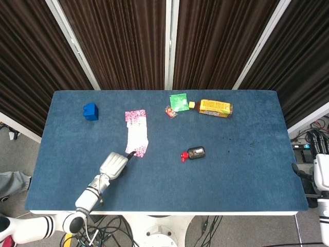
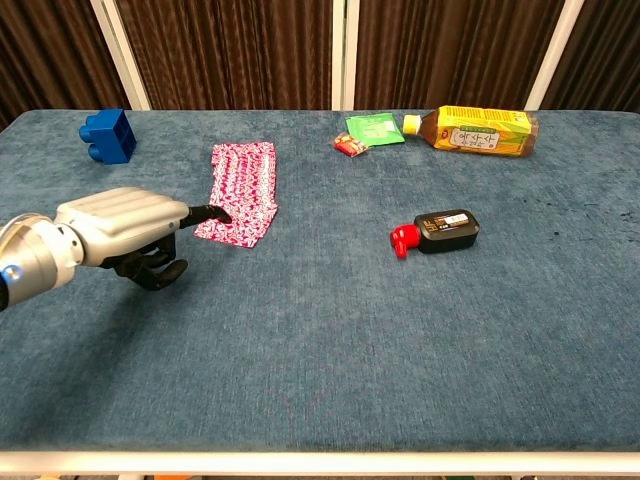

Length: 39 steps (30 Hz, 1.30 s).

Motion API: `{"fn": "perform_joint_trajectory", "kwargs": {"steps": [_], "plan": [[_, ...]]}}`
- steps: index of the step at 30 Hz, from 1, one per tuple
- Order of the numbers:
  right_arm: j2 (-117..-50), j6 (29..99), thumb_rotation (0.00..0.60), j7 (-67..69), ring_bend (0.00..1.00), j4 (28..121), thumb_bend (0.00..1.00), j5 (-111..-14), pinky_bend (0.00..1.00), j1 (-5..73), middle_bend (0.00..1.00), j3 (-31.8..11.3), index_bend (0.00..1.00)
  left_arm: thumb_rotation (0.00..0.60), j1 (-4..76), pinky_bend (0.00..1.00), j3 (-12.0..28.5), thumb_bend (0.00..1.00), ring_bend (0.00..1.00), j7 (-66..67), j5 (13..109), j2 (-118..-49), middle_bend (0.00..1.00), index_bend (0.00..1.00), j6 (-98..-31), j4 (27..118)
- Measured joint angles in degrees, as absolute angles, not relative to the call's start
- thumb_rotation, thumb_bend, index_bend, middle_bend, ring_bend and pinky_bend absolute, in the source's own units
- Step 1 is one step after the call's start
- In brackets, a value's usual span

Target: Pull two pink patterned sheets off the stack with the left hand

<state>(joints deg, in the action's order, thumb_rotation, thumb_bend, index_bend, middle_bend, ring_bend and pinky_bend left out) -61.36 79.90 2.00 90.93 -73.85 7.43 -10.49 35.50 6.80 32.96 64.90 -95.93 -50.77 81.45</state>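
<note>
Blue table [image 1: 247, 170]; right hand [image 1: 321, 177] head-view only.

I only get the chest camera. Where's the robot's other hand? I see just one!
Observer: The right hand is past the table's right edge, near the front corner, and only partly in frame.
Operator: Is the finger on the pink paper yet?
Observer: From above, the left hand's fingertip reaches the near edge of the sheets. I can't tell if it presses.
Operator: What's under the table?
Observer: Cables lie on the floor below the front edge.
</note>
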Motion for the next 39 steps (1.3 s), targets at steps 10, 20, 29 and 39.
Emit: {"fn": "perform_joint_trajectory", "kwargs": {"steps": [10, 20, 29, 39], "plan": [[-61.1, 79.5, 0.6, 2.7, 0.0, 90.0, 0.14, -73.6, 0.0, 7.4, 0.0, -10.6, 0.0, 0.6, 38.2, 0.9, 7.1, 0.57, 0.92, 34.1, 60.7, -99.5, 0.93, 0.11, -49.3, 75.5], [-62.3, 78.6, 0.6, 2.0, 0.0, 90.2, 0.14, -74.7, 0.0, 8.3, 0.0, -10.0, 0.0, 0.6, 39.5, 0.9, 7.1, 0.57, 0.92, 33.9, 59.2, -102.0, 0.93, 0.11, -50.2, 71.3], [-63.0, 78.0, 0.6, 1.4, 0.0, 89.8, 0.14, -74.6, 0.0, 8.6, 0.0, -9.7, 0.0, 0.6, 39.2, 0.9, 6.2, 0.57, 0.92, 33.8, 58.3, -100.9, 0.93, 0.11, -51.1, 71.9], [-63.2, 78.0, 0.6, 0.8, 0.0, 90.0, 0.14, -74.9, 0.0, 8.9, 0.0, -9.5, 0.0, 0.6, 38.7, 0.9, 5.2, 0.57, 0.92, 35.3, 55.0, -98.9, 0.93, 0.12, -51.0, 73.3]]}}
